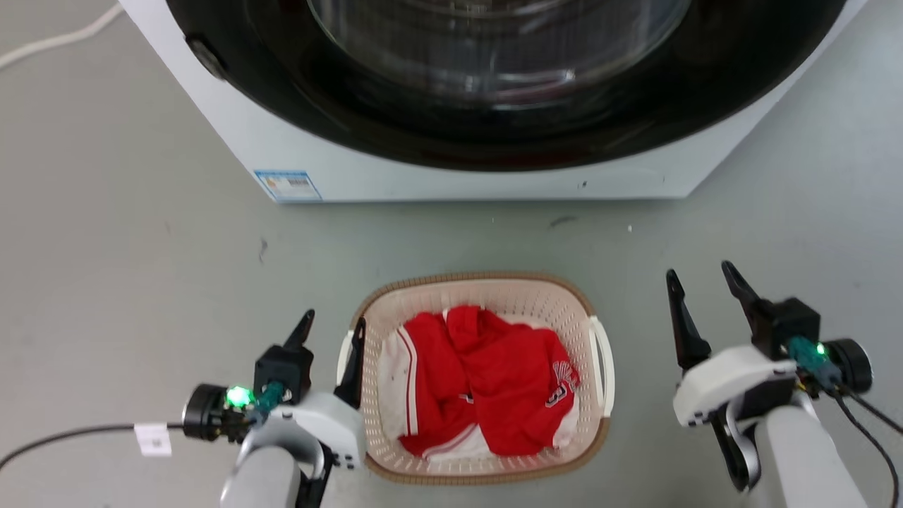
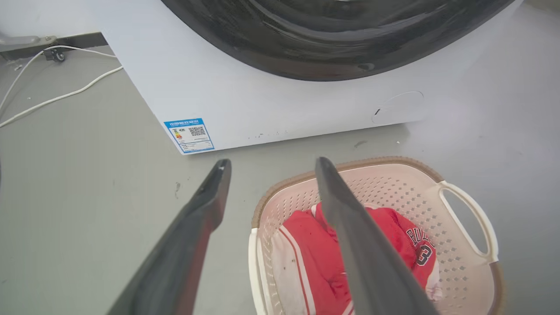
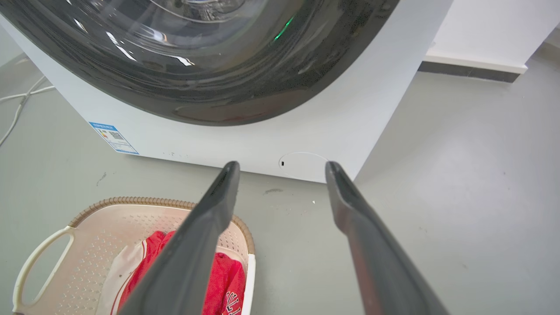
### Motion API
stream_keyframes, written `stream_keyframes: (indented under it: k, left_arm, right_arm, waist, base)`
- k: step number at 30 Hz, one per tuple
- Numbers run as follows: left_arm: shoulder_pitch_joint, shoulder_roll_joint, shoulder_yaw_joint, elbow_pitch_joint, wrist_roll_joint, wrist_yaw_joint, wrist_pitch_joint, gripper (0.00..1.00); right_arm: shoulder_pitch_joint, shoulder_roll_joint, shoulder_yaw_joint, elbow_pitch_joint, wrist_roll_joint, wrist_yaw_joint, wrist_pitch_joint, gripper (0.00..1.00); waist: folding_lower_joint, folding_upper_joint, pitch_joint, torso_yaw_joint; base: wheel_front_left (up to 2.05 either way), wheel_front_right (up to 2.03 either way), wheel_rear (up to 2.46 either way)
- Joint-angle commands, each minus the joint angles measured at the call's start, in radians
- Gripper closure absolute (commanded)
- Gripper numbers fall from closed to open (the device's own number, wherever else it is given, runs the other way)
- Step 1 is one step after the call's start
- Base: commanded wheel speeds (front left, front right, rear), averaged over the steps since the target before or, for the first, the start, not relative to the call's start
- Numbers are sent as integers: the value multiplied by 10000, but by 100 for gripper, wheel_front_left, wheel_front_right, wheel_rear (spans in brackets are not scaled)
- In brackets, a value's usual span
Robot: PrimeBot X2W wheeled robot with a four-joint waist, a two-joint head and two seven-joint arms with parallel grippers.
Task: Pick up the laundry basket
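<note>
The laundry basket (image 1: 494, 296) stands on the grey floor in front of the washing machine, cream-pink and perforated with a brown rim and white side handles, holding red and white clothes (image 1: 487, 381). My left gripper (image 1: 333, 326) is open at the basket's left side, its inner finger over the left handle (image 1: 343, 356) and its outer finger over the floor. In the left wrist view the basket (image 2: 393, 183) lies under the inner finger. My right gripper (image 1: 698, 279) is open, apart from the basket, to the right of the right handle (image 1: 603, 363). The right wrist view has the basket (image 3: 100, 218) at lower left.
The white washing machine (image 1: 451, 176) with its dark round door stands just beyond the basket. White cables (image 2: 52, 96) run on the floor to its left. A black cable (image 1: 63, 434) trails from my left wrist. Bare grey floor (image 1: 141, 282) lies on both sides.
</note>
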Motion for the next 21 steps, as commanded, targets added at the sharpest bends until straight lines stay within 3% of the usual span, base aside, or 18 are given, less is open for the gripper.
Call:
stream_keyframes:
  k: [1,10,15,21]
  left_arm:
    - [-299,90,13,206,42,-44,-26,0]
    - [-2241,415,-8,1928,76,-343,-26,0]
    - [-3110,447,-130,3337,37,-463,-26,0]
    - [-3918,486,-374,4657,98,-561,-26,0]
  right_arm:
    - [-313,3,64,214,60,-3,46,0]
    - [-2178,2,547,2420,111,-3,430,0]
    - [-3015,3,1026,3742,1173,-3,942,0]
    - [-3780,0,1388,4953,1376,-3,1237,0]
  waist:
    - [-1,0,818,-65]
    - [-1,0,2420,-76]
    - [-1,0,2991,41]
    - [-1,0,3478,96]
  base:
    - [0,0,0]
    - [0,0,0]
    - [0,0,0]
    - [0,0,0]
